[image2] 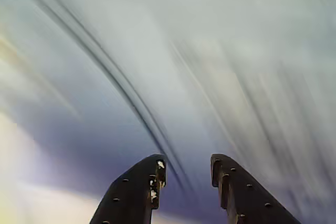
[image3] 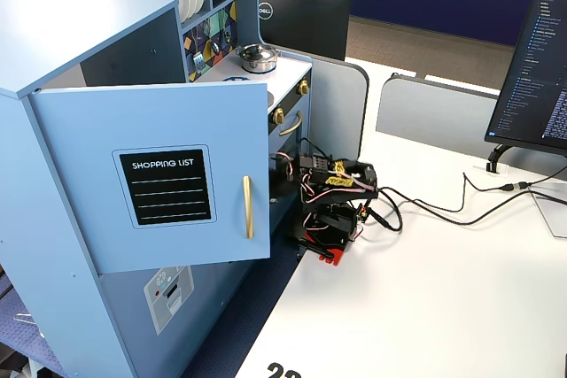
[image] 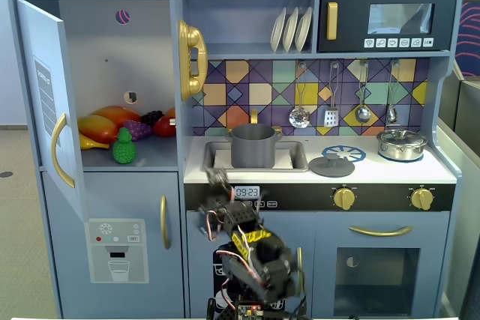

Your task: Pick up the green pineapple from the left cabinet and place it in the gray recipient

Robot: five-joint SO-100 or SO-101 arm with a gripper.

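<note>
The green pineapple [image: 124,148] stands at the front of the shelf in the left cabinet [image: 120,50], in front of other toy fruit. The cabinet door [image: 46,103] is swung open; it also shows in a fixed view [image3: 159,174]. The gray recipient [image: 253,145] stands in the sink tray on the counter. My gripper [image: 218,178] is low in front of the stove panel, below the counter and to the right of the cabinet, far from the pineapple. In the wrist view my gripper [image2: 186,167] has its jaws apart with nothing between them; the background is a motion blur.
Purple grapes [image: 139,128] and orange, yellow and red fruit lie behind the pineapple. A gray lid [image: 331,165] and a shiny silver lidded pot [image: 402,144] stand on the counter. A microwave [image: 386,20] is at top right. The arm's base [image3: 332,227] sits on a white table with cables.
</note>
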